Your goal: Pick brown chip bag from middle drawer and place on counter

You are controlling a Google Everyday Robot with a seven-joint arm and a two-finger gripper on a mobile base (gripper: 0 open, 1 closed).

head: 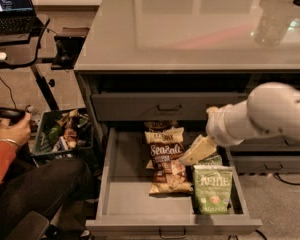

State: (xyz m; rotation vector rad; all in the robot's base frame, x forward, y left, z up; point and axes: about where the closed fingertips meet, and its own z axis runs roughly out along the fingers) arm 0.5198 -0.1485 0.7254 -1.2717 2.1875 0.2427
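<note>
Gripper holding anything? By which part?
Nothing looks lifted: the brown chip bag lies in the middle drawer. The gripper is beside its right edge, above a green bag; it is open, grasping nothing.
</note>
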